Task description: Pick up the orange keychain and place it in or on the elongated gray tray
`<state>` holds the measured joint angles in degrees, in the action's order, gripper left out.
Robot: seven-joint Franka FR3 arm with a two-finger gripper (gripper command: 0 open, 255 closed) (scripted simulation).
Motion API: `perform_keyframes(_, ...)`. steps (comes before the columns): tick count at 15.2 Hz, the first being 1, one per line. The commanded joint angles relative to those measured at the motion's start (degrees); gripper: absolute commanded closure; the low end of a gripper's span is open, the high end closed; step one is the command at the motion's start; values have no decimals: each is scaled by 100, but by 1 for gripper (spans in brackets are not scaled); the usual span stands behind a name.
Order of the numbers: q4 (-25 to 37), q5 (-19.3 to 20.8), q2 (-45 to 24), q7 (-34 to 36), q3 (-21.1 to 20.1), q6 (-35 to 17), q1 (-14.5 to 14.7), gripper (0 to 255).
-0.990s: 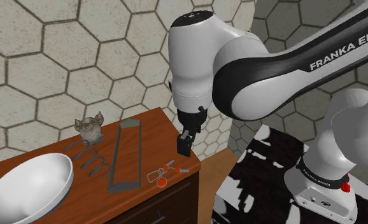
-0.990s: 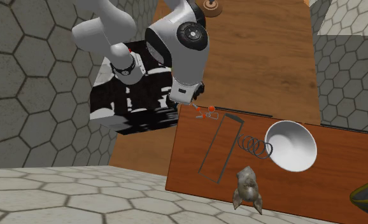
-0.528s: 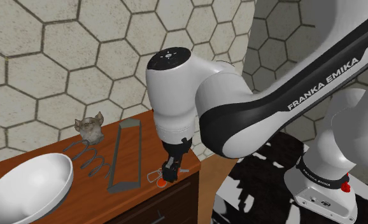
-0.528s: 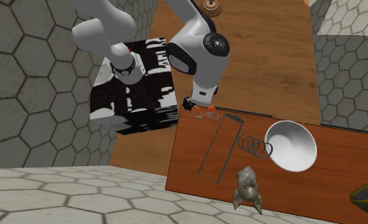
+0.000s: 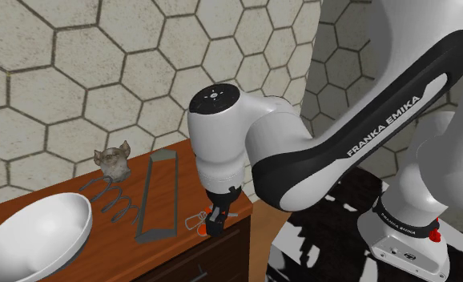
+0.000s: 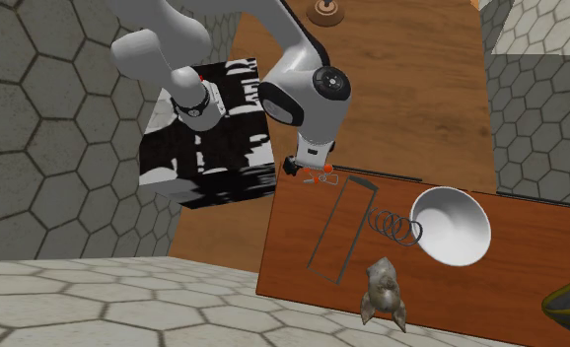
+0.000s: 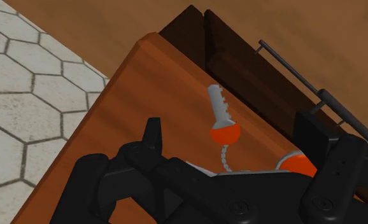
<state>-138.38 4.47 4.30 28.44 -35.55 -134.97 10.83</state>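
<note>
Orange keychain [image 7: 225, 132] lies flat on the wooden desk [image 5: 118, 250], at the corner nearest the stand and close to the desk's edge. Wrist view gives its parts: silver key blade, round orange head, short chain, and a second orange piece that is partly hidden. Jaws are wide apart, low over that corner, holding nothing. Key head sits between them, roughly centred, and neither jaw touches it as far as I can tell. Second orange piece is just beside one jaw.

Step in hand, by my read: the grasp. To do it well, go straight down till the tips are at desk level, keep the orange head centred, then close on the head or chain. The thin blade would likely slip. The keychain is small and flat, so closing too high would miss it. The edge is near, so a sideways nudge could push it off the desk.

Elongated gray tray [image 5: 159, 199] lies just beside the keychain, further in from the corner, running toward the desk's back edge. Short carry, I judge. White bowl [image 5: 30, 234] sits at the desk's opposite end, well apart.
</note>
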Motion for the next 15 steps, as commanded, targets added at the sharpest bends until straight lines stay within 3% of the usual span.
perform_keyframes(1, -5, 16, -18, 8, 1, -21, -4, 0)
perform_keyframes(5, -4, 16, -17, 8, 1, -19, -4, 0)
perform_keyframes(6, -4, 16, -17, 8, 1, -19, -4, 255)
perform_keyframes(15, -4, 16, -18, 7, -7, -20, -12, 255)
